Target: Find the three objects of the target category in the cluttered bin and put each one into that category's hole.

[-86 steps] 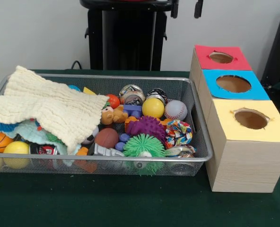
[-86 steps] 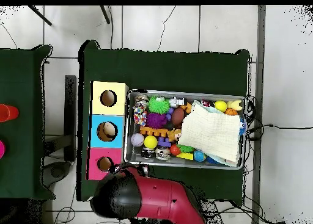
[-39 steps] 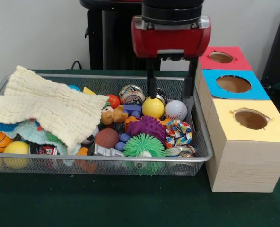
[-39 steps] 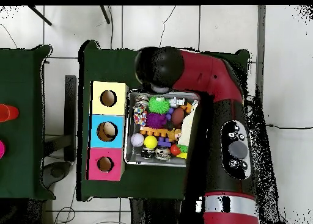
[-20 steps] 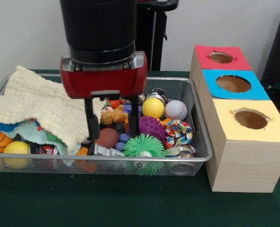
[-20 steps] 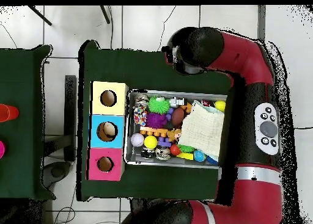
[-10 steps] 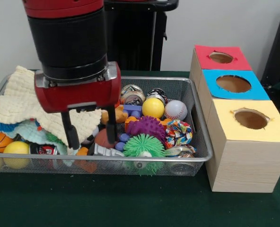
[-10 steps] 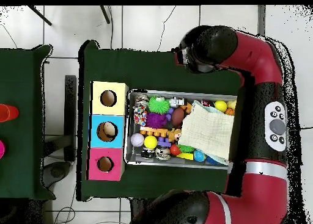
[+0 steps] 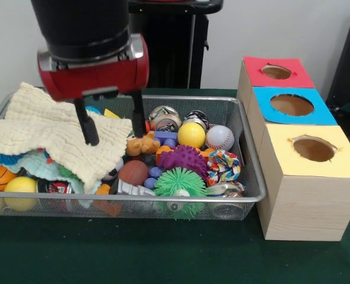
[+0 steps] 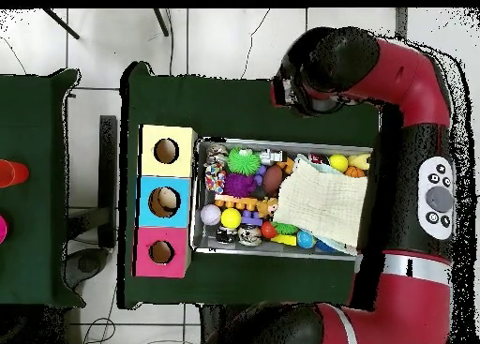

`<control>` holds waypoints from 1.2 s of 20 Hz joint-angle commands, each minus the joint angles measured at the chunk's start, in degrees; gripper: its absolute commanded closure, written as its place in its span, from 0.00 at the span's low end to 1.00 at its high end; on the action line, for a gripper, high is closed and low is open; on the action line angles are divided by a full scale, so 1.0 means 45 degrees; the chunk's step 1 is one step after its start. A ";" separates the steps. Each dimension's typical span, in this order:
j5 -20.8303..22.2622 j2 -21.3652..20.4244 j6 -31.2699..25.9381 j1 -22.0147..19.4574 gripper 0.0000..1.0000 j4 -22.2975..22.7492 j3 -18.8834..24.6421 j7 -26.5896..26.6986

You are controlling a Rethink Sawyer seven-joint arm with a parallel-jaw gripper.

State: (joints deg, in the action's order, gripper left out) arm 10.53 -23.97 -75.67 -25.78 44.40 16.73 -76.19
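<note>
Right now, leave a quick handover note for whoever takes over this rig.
Claw: open, empty, hanging over the table in front of the wire bin.
Bin: still packed; yellow ball, baseball, purple spiky ball, green spiky ball, teddy bear all lie uncovered. The cloth hides much of the other end.
Sorting box: red hole, blue hole, yellow hole are open.
Done: no drop visible.
Left: find the three targets, probably under the cloth, and post them.
</note>
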 commanded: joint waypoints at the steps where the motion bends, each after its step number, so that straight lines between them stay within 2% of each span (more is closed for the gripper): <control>1: 0.0593 -0.1061 -0.2313 -0.0195 0.00 0.0042 0.0942 0.3984; 2: 0.0627 -0.1085 -0.2500 -0.0234 0.00 0.0079 0.0946 0.4102; 4: 0.0540 -0.1589 -0.2139 -0.0460 0.00 0.0937 0.0853 0.4274; 8: 0.0068 -0.2843 -0.0251 -0.1224 0.00 0.3901 0.0683 0.4267; 13: -0.0109 -0.3637 0.2208 -0.2165 0.00 0.6785 0.1022 0.4009; 17: -0.0119 -0.4196 0.3154 -0.2766 0.00 0.8302 0.1319 0.3749; 24: 0.0148 -0.4960 0.4228 -0.3431 0.00 0.9959 0.1699 0.3328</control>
State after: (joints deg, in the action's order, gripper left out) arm 9.98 -43.24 -60.55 -39.60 72.09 18.00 -76.19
